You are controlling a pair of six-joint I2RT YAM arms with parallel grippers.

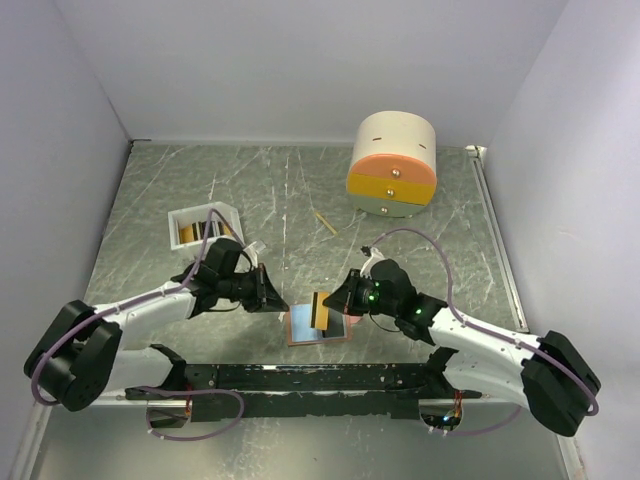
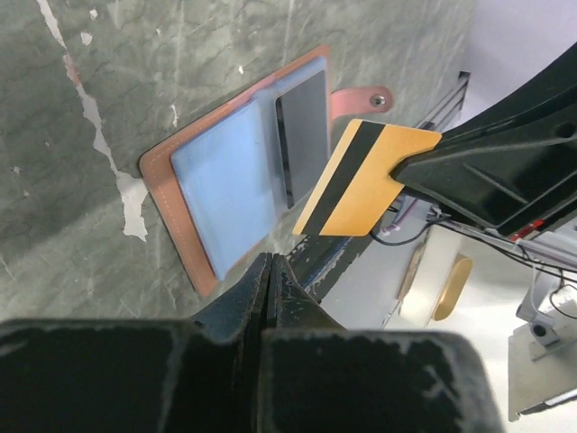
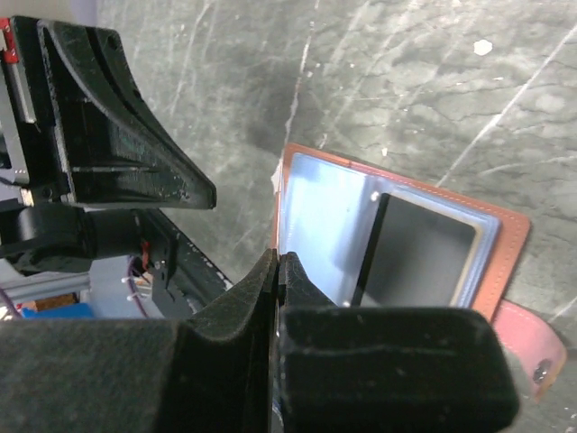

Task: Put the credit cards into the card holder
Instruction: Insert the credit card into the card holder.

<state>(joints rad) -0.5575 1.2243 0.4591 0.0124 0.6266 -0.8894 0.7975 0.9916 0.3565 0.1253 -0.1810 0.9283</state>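
Clamping a card (image 2: 365,176), my right gripper (image 3: 277,266) hangs over the open holder (image 2: 225,171); left gripper (image 2: 270,271) together, empty; marbled desk (image 1: 250,190), white walls (image 1: 300,60).

Gold-yellow card (image 2: 361,185) with black stripe; salmon-pink holder (image 2: 225,171), blue inside

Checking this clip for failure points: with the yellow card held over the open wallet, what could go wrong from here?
1. The right fingers pinch the gold-yellow credit card with a black stripe at one end only, so it may pivot or slip on contact.
2. The open salmon-pink bifold card holder lies loose on the grey marbled table. The shut left fingers do not visibly pin it, so a push could slide it.
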